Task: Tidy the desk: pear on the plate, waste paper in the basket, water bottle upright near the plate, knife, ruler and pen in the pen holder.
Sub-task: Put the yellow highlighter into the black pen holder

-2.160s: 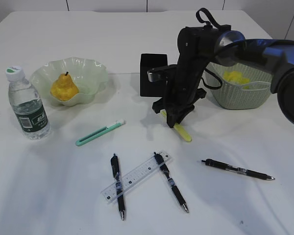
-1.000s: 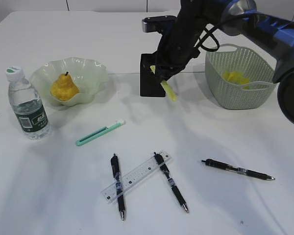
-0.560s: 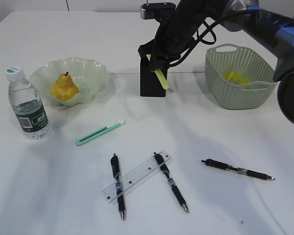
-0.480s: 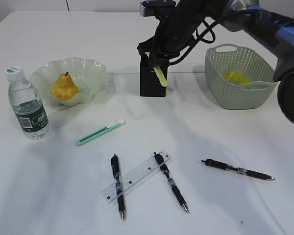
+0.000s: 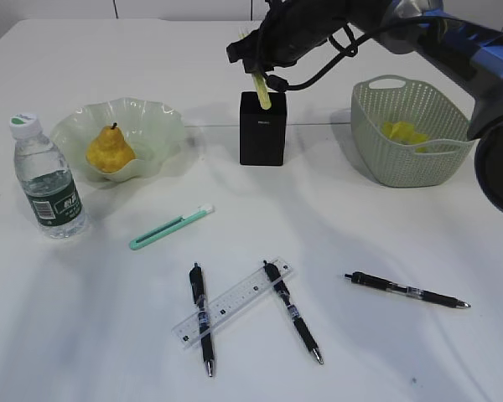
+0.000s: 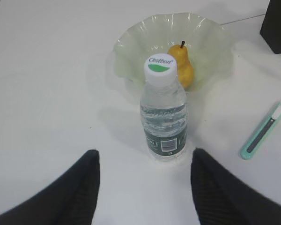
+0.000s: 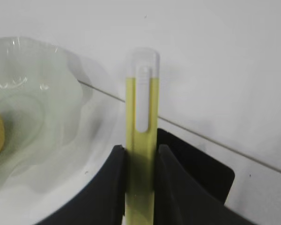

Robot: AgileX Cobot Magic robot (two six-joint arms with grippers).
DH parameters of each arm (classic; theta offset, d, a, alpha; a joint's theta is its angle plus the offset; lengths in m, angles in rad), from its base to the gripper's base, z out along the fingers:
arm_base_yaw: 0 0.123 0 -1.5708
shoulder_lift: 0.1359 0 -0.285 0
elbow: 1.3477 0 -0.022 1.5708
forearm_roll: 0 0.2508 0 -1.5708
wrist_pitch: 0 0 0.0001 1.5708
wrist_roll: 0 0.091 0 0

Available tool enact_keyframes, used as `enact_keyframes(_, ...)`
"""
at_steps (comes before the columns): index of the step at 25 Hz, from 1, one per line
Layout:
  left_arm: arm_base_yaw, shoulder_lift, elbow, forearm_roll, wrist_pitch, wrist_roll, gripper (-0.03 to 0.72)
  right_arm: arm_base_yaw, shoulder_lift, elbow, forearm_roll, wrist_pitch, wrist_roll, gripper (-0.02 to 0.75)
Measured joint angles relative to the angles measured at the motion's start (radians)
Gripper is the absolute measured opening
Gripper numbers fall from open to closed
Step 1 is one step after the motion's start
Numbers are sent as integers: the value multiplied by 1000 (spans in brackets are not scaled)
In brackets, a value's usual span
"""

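Knife (yellow-green, white-capped), upright

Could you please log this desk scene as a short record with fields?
right gripper: shut on yellow utility knife, held above pen holder
left gripper: open, in front of water bottle
pear: on plate
water bottle: upright, left of plate
basket: yellow paper inside
still on desk: teal knife, ruler, three pens
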Motion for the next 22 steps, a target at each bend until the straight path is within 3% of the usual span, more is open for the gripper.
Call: enact_keyframes(22,0,0,0,0,-35,0,426,0,64,0,-30,-396,-35,123)
